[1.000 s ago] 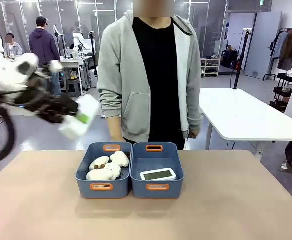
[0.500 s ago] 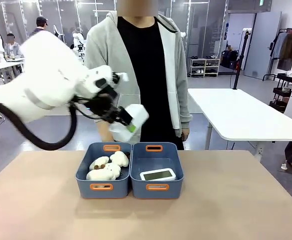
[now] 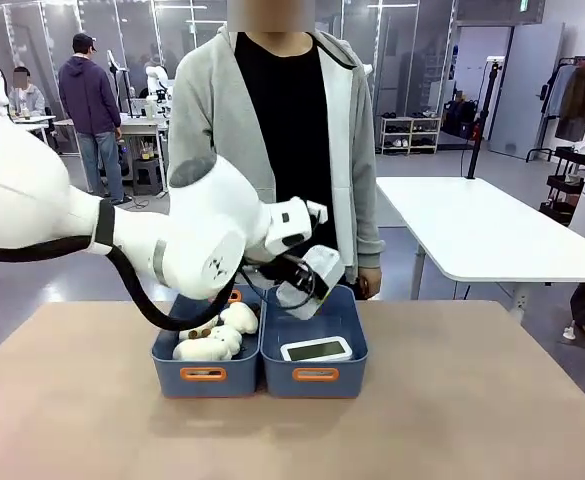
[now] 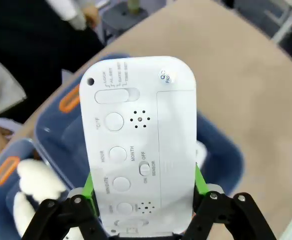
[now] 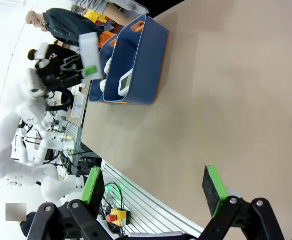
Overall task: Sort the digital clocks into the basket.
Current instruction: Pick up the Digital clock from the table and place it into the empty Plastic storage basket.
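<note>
Over right blue basket (image 3: pixel 314 375), left gripper (image 3: pixel 309 283) clamps 2nd digital clock (image 3: pixel 312 281), btn side to wrist cam; other clock (image 3: pixel 316 349) already inside. Right gripper (image 5: pixel 153 189) fingers wide, empty.

Robotics laboratory, open-plan hall, glass partition walls (image 3: pixel 412 50), white tables (image 3: pixel 492 235), shelving (image 3: pixel 420 133), clothes rack (image 3: pixel 577 95), polished floor.
</note>
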Available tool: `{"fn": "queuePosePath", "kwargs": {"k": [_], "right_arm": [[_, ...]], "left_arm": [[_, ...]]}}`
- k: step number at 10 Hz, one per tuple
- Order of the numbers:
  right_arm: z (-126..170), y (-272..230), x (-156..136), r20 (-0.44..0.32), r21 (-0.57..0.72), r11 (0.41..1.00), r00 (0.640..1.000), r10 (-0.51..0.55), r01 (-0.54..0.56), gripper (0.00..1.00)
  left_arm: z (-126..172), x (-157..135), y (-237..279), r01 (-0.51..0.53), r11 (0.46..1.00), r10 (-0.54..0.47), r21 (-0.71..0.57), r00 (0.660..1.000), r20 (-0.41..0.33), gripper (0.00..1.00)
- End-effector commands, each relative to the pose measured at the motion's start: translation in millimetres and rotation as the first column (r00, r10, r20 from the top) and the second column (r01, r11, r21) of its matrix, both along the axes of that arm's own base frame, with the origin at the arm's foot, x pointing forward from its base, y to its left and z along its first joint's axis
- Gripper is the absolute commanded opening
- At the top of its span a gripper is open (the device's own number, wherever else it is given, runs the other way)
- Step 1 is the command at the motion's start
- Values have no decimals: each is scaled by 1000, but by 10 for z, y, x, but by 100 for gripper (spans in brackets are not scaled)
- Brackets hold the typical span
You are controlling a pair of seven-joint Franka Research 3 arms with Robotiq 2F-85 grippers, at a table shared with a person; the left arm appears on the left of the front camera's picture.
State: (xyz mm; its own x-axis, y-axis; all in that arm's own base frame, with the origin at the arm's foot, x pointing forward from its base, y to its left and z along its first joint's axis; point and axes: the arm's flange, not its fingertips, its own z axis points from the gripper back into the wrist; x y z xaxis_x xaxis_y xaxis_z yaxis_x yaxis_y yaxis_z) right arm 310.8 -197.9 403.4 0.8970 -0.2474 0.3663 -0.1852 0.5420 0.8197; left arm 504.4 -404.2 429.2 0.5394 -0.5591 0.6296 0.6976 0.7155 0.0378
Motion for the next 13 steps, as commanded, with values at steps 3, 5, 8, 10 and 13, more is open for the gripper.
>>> {"fn": "queuePosePath", "kwargs": {"k": [3,5,8,10,13], "right_arm": [[11,12,1,-5,1,1000,1000,2,-2,100],[11,12,1,-5,1,1000,1000,2,-2,100],[11,12,1,-5,1,1000,1000,2,-2,100],[11,12,1,-5,1,1000,1000,2,-2,100],[11,12,1,-5,1,1000,1000,2,-2,100]], "left_arm": [[-325,232,-268,-120,990,128,78,986,-111,20],[-348,302,-227,-158,985,169,73,970,-174,20],[-347,244,-203,-172,980,189,103,964,-188,100],[-314,199,-137,-177,978,196,108,962,-191,100],[-337,261,-167,-162,982,177,101,969,-171,100]]}}
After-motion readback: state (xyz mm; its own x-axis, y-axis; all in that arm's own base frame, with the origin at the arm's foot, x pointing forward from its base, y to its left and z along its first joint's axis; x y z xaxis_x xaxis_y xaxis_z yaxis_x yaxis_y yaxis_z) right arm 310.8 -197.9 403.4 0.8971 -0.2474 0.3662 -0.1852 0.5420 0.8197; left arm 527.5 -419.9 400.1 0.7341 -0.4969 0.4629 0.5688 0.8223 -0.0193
